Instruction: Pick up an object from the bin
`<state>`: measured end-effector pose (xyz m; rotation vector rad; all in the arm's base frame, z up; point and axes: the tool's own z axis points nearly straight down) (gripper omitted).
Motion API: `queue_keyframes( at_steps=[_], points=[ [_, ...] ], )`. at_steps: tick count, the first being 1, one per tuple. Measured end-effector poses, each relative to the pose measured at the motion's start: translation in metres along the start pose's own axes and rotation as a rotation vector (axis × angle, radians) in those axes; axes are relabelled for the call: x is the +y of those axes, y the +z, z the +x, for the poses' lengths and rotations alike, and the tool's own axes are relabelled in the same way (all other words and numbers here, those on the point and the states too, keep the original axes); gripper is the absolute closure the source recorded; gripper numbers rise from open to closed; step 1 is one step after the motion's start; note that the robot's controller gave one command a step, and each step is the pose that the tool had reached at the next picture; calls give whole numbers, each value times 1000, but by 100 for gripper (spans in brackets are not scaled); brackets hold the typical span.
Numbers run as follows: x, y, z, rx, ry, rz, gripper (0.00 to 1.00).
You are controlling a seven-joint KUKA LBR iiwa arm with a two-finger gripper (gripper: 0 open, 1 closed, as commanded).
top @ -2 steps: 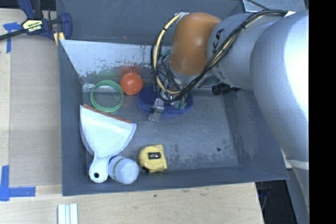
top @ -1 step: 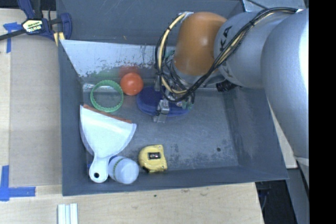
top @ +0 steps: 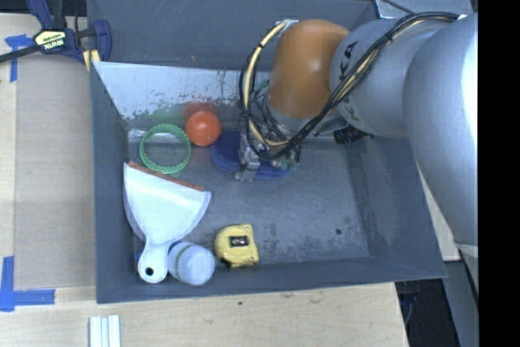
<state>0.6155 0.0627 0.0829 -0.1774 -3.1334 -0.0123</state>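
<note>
The arm [top: 406,85], with its orange cover [top: 305,69] and looped cables, reaches in from the right of the frame and ends in the hand [top: 252,165] near the middle of the grey bin [top: 341,207]. The hand sits low over a dark blue rounded thing [top: 224,151] that shows on both sides of it. Whether the hand is apart or closed, I cannot tell; the wrist hides it.

Just left of the blue thing lies an orange ball [top: 203,127], and further left a green ring [top: 165,148]. Toward the lower left lies a white scoop [top: 164,211]. Along the lower edge, a pale bottle [top: 193,264] lies beside a yellow tape measure [top: 236,246]
</note>
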Motion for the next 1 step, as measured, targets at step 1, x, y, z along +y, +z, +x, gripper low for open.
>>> queue_keyframes(
  at_steps=[1],
  points=[
    [-4,-152,6,-12,133,-3,100]
  ],
)
